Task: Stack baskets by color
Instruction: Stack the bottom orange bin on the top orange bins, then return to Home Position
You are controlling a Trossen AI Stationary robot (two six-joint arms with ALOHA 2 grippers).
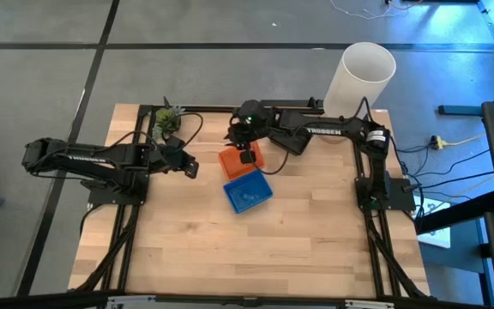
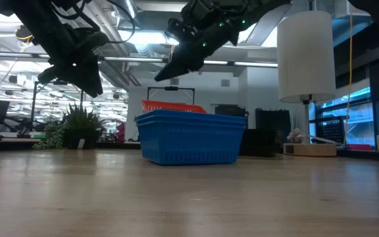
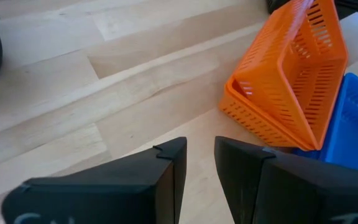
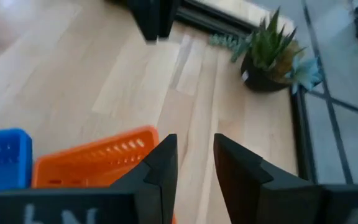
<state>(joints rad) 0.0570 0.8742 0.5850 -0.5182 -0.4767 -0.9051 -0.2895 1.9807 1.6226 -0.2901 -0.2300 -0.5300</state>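
Two orange baskets (image 3: 253, 112) sit nested near the table's far middle, the upper one (image 3: 297, 68) tilted, with one side raised. Against their near side stand the blue baskets (image 1: 248, 190), which the low view shows as a nested pair (image 2: 189, 138). My right gripper (image 1: 247, 157) hangs open just above the orange baskets (image 4: 92, 158), with nothing between its fingers. In the low view it (image 2: 170, 74) is clear of them. My left gripper (image 1: 191, 168) waits open to their left, above the bare wood (image 3: 201, 146).
A small green plant (image 1: 168, 118) stands at the table's far left corner. A tall white cylinder (image 1: 363, 77) stands at the far right. The table's near half (image 1: 247, 257) is bare wood.
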